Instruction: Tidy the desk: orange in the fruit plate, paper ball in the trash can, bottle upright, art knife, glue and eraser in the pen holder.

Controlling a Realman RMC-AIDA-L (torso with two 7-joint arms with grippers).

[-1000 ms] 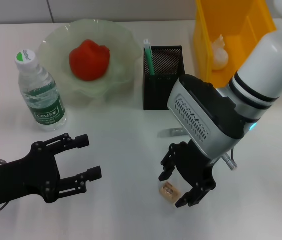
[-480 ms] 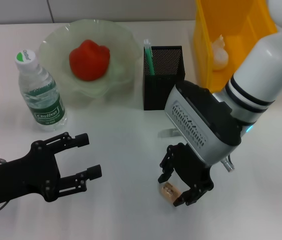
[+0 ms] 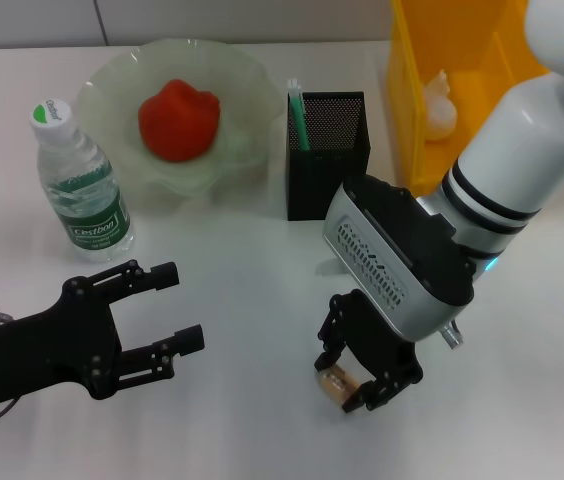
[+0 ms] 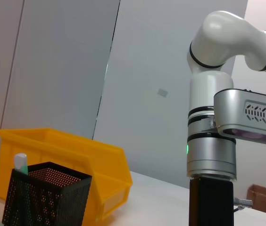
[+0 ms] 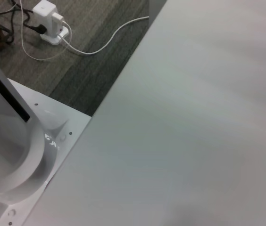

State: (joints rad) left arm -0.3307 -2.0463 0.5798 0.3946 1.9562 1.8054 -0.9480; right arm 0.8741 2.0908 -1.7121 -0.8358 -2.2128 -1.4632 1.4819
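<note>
Black fingers of the right gripper point(image 3: 353, 383) straddle a small tan eraser point(image 3: 336, 381) on the white desk point(image 3: 242, 300), closing on it. Just behind the right arm a small grey object point(image 3: 333, 266) lies flat on the desk, mostly hidden, so I cannot tell what it is. Behind that stands the black mesh pen holder point(image 3: 328, 152) with a green pen point(image 3: 297, 116) in it, and beside it a yellow bin point(image 3: 462, 70) holding a paper ball point(image 3: 439, 105). The left gripper point(image 3: 167, 312) rests low over the near left of the desk, its fingers spread apart with nothing between them. Beyond it the water bottle point(image 3: 77, 185) stands upright, next to the green plate point(image 3: 177, 115) holding the orange point(image 3: 177, 120).
</note>
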